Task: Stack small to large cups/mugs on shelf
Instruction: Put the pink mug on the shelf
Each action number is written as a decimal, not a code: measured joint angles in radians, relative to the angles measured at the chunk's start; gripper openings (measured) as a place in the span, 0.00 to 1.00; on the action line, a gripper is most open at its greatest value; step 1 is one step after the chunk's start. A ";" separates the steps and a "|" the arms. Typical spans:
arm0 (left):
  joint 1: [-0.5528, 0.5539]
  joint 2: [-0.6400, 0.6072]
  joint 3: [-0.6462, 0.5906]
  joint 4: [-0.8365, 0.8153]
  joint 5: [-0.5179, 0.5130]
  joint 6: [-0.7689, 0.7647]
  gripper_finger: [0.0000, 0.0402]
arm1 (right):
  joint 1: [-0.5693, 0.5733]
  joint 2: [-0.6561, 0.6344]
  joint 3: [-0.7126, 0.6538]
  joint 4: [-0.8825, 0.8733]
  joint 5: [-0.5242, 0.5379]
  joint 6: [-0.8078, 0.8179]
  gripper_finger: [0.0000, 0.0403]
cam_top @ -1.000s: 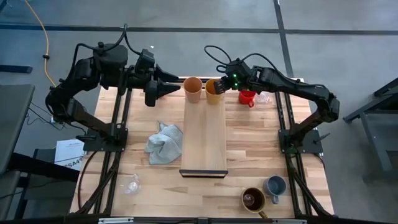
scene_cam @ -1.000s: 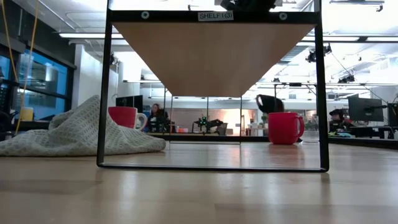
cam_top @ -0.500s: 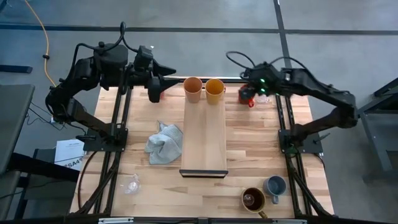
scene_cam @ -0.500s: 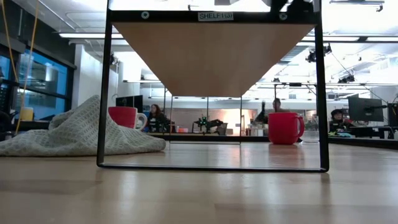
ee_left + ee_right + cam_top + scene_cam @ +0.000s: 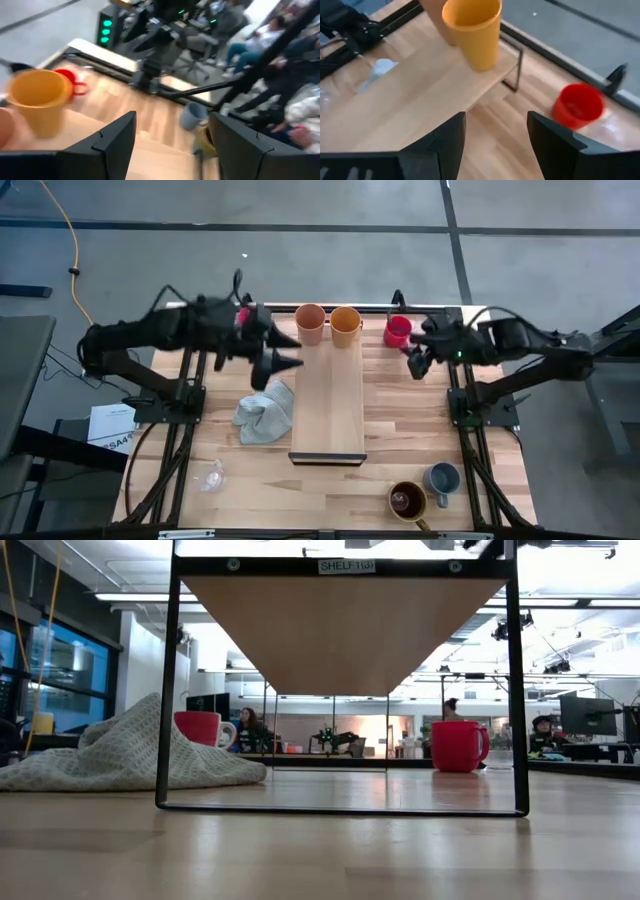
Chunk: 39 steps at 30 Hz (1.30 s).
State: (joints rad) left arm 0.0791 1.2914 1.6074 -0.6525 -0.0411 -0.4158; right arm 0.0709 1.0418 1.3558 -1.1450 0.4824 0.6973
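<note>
Two cups, peach cup (image 5: 310, 323) and orange cup (image 5: 345, 325), stand side by side at the shelf's (image 5: 328, 405) far end. Red mug (image 5: 397, 331) on table beside it. Right gripper (image 5: 414, 363) open, empty, near red mug. Left gripper (image 5: 283, 350) open, empty, above grey cloth (image 5: 264, 410).

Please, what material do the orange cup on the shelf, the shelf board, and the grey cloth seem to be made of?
Orange cup: probably plastic or glazed ceramic; smooth, even colour, thin rim, faint sheen.
Shelf: light wood or wood veneer, matte; pale and even, on a thin dark metal frame seen in the low view.
Grey cloth: woven or knitted textile; soft folds and a fine grid texture.
</note>
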 joint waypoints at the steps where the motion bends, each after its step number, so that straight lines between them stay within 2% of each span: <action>1: -0.011 -0.020 -0.055 0.052 -0.004 -0.021 0.59 | 0.014 -0.023 -0.051 0.040 0.003 0.020 0.51; 5: -0.052 -0.102 -0.228 0.216 -0.083 -0.098 0.59 | 0.059 -0.104 -0.226 0.234 0.006 0.067 0.51; 8: -0.061 -0.154 -0.289 0.227 -0.169 -0.128 0.59 | 0.072 -0.143 -0.303 0.351 0.005 0.058 0.51; 11: -0.057 -0.166 -0.283 0.113 -0.287 -0.158 0.59 | 0.069 -0.164 -0.325 0.387 0.004 0.038 0.51; 14: 0.026 -0.161 -0.235 -0.072 -0.373 -0.202 0.59 | 0.066 -0.168 -0.315 0.387 0.002 0.014 0.51; 16: 0.112 -0.153 -0.210 -0.170 -0.364 -0.255 0.59 | 0.066 -0.168 -0.306 0.389 -0.008 -0.011 0.51; 18: 0.227 -0.147 -0.197 -0.261 -0.298 -0.293 0.59 | 0.066 -0.167 -0.303 0.401 -0.009 -0.017 0.51; 22: 0.485 -0.118 -0.194 -0.364 -0.060 -0.261 0.58 | 0.065 -0.165 -0.303 0.412 -0.011 -0.017 0.51; 26: 0.683 -0.034 -0.195 -0.438 0.078 -0.186 0.54 | 0.065 -0.165 -0.303 0.410 -0.002 0.022 0.51; 30: 0.756 0.071 -0.195 -0.486 0.076 -0.091 0.50 | 0.064 -0.165 -0.303 0.410 0.013 0.072 0.51; 39: 0.765 0.282 -0.196 -0.492 -0.030 0.128 0.47 | 0.064 -0.164 -0.303 0.410 0.013 0.089 0.51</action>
State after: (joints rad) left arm 0.8440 1.5730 1.4117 -1.1441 -0.0707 -0.2883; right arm 0.1352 0.8776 1.0527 -0.7353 0.4954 0.7860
